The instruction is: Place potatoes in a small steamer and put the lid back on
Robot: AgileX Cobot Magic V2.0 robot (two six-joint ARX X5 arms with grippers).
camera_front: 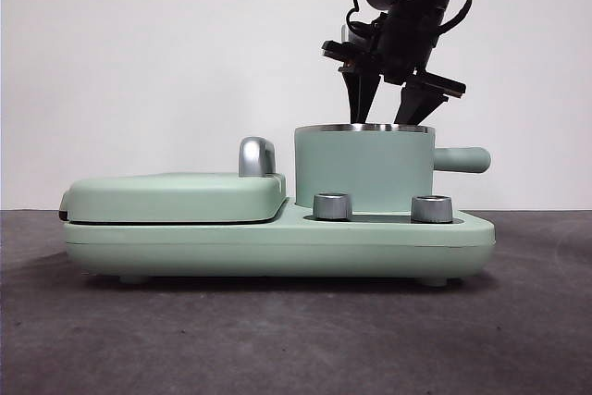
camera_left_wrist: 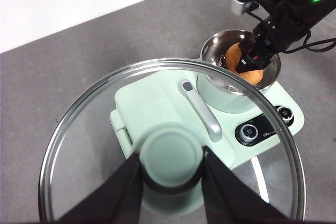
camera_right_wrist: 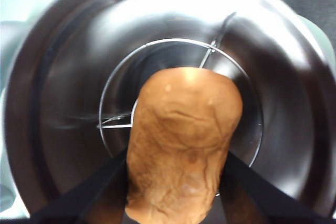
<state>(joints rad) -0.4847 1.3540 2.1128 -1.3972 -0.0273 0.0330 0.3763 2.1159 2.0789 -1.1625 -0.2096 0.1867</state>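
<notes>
Right gripper [camera_front: 388, 104] is down at the small steamer [camera_front: 363, 168], jaws dipping past its steel rim and clamped on the potato [camera_right_wrist: 184, 145]. The potato sits inside the steel bowl, above a wire rack [camera_right_wrist: 231, 82]. The steamer stands on the right half of the mint-green cooker base [camera_front: 277, 247], stubby handle pointing right. Left gripper [camera_left_wrist: 170, 179] is up above the cooker, jaws closed around the green knob of the lid [camera_left_wrist: 73, 129], held clear of the pot. The griddle cover [camera_front: 176, 196] lies flat on the left half.
</notes>
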